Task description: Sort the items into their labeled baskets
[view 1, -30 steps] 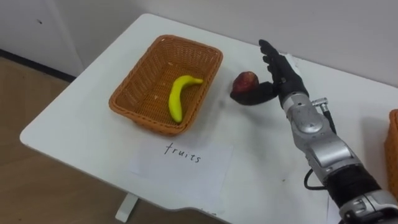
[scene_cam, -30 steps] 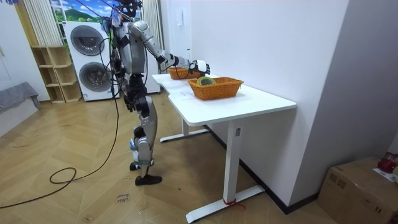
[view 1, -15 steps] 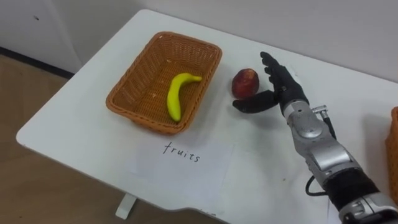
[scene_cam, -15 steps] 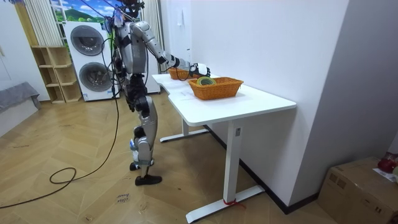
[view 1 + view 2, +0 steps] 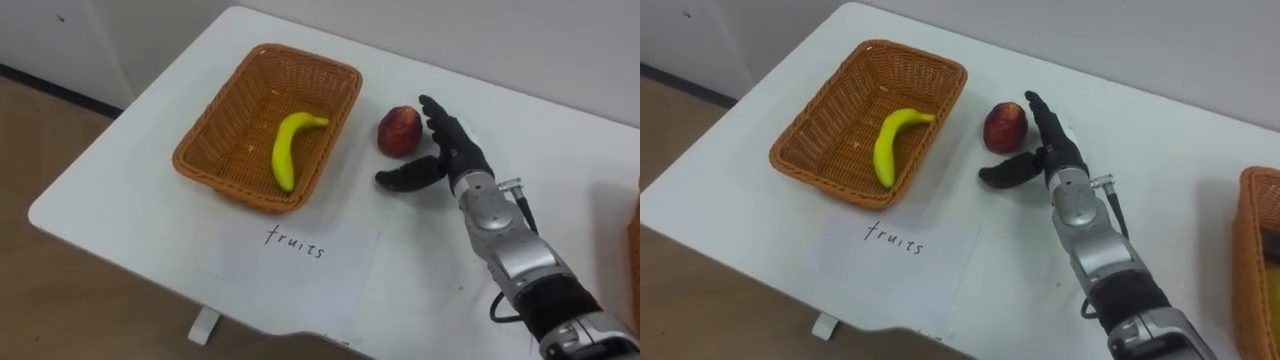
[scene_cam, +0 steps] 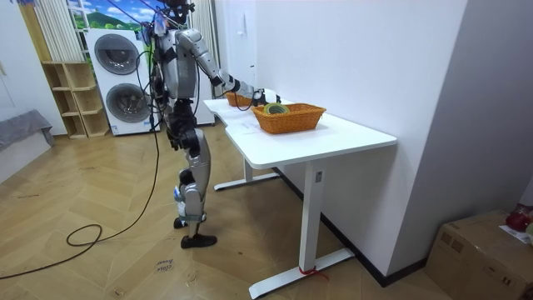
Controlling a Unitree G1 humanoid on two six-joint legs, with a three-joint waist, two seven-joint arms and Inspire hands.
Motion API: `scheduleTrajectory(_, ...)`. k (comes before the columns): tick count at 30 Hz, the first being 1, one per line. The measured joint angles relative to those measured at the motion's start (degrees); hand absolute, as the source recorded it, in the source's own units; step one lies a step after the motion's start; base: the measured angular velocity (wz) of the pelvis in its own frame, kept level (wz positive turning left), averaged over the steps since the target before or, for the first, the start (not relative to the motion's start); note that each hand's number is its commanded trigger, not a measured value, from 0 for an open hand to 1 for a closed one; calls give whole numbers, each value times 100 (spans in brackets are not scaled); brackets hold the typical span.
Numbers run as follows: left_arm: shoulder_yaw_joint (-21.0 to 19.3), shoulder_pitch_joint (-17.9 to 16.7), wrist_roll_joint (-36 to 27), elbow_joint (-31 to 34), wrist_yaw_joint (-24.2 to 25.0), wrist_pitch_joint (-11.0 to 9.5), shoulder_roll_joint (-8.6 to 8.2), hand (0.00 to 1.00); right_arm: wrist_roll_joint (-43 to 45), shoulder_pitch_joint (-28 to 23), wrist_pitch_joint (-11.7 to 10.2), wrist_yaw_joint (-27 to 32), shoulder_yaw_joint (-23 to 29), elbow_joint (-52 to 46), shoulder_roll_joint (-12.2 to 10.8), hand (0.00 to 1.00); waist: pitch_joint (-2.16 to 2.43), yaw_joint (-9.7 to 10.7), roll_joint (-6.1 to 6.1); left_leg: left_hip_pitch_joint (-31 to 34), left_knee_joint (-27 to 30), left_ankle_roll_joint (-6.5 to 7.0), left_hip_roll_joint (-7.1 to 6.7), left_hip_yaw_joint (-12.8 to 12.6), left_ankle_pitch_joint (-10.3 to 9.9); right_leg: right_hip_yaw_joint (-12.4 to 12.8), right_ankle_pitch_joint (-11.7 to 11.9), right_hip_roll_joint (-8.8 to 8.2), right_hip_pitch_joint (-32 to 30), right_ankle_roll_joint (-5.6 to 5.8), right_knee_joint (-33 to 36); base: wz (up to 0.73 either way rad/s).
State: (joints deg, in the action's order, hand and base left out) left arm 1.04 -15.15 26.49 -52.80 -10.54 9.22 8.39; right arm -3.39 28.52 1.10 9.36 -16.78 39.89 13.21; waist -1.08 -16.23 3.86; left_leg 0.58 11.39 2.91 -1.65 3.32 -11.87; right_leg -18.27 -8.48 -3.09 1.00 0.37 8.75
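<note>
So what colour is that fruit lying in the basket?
Yellow. The banana shows best in the left eye view.

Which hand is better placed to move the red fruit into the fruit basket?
The right hand: it is open, right beside the red fruit, which lies just outside the basket.

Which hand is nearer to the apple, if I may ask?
Right: the right hand is open just right of the apple; the left hand is nowhere close to it.
</note>
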Motion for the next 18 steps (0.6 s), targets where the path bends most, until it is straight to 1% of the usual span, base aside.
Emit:
scheduleTrajectory(6,36,-7,0,-6,2,1,-4,0,132,0,0,3,1,0,1,0,8,-1,-41,38,2,0,0,-2,0,-2,3,18,-22,-3,11,0)
scheduleTrajectory(8,41,-9,1,-7,2,1,-4,0,145,0,-2,7,2,0,1,0,19,-1,-60,46,2,0,-1,-2,0,-3,3,19,-26,-3,12,0)
scheduleTrajectory(10,51,-2,1,-5,2,-1,-6,0,148,2,-23,21,2,0,1,0,47,0,-81,82,15,0,-1,-3,0,-12,3,17,-65,-3,16,0)
scheduleTrajectory(14,54,-20,0,-7,14,-5,-29,0,173,3,-46,49,4,0,3,0,47,-6,-92,80,30,0,-1,-1,1,15,5,8,-80,-5,15,0)
scheduleTrajectory(18,81,-40,0,-11,126,-5,-77,0,174,3,-45,65,5,1,3,0,44,-13,-87,80,30,1,0,5,1,12,5,-8,-80,-5,15,0)
